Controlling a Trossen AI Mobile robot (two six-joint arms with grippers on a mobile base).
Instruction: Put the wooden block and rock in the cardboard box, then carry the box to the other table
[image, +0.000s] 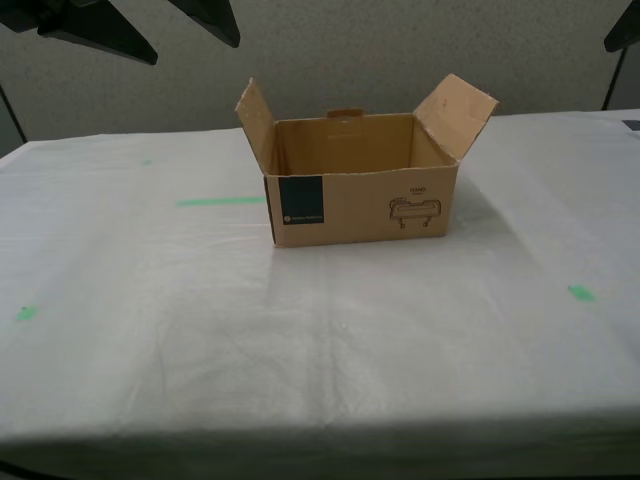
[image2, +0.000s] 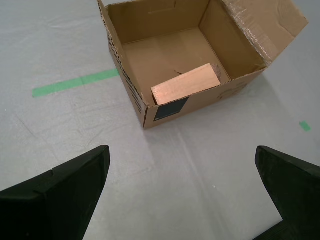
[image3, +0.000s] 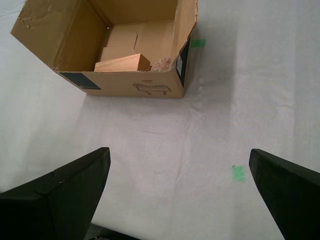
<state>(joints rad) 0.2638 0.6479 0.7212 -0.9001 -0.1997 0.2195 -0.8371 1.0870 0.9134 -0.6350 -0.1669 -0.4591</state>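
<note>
The cardboard box (image: 350, 205) stands open on the other table (image: 300, 360), which has a wrinkled whitish cover, with its flaps up. Inside lies the wooden block (image2: 186, 82), flat against the front wall. In the first wrist view the block (image3: 122, 63) shows beside the small brownish rock (image3: 161, 65) in a corner of the box (image3: 125, 85). My first gripper (image3: 179, 152) is open above bare cover, short of the box. My second gripper (image2: 181, 155) is also open and apart from the box (image2: 235, 45). Neither holds anything.
Green tape marks lie on the cover: a strip (image: 220, 201) on the exterior view's left of the box and small patches (image: 580, 292) (image: 25, 312) nearer the front. Black arm parts (image: 100, 30) (image: 625, 30) hang at the exterior view's top corners. The table's front edge (image: 320, 435) is near.
</note>
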